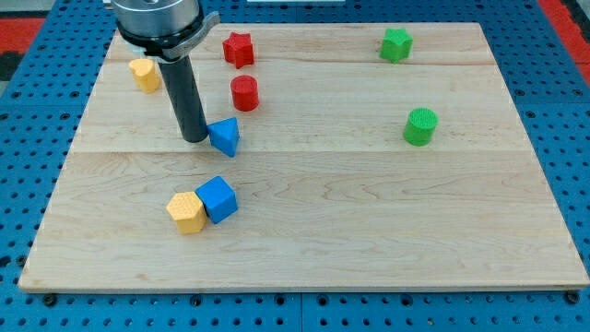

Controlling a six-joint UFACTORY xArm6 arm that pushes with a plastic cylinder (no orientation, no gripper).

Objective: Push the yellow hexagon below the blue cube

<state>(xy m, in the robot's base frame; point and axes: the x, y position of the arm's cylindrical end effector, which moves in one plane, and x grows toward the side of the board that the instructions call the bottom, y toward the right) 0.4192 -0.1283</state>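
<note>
Eight small blocks lie on the pale wooden board, which rests on a blue pegboard surface. Nearest the view's bottom, left of centre, the yellow hexagon sits touching the blue cube; the hexagon is at the cube's left and slightly nearer, so the two form a tight pair. The near right part of the board holds no blocks.

Farther back, a blue triangular block sits left of centre, and my tip stands just beside it on its left, either touching it or very nearly so; the exact contact is hard to judge. My tip is well apart from the yellow hexagon and blue cube, which lie nearer than it and roughly in line with it. The rod has no jaws, so there is nothing spread or pressed together to report.

At about the same depth on the right stands a green cylinder. Beyond the blue triangular block is a red cylinder, and farther still a red star-shaped block. To the left of the rod, at the far left, lies a second yellow block, its shape unclear and partly hidden by the arm. At the far right sits a green star-like block.
</note>
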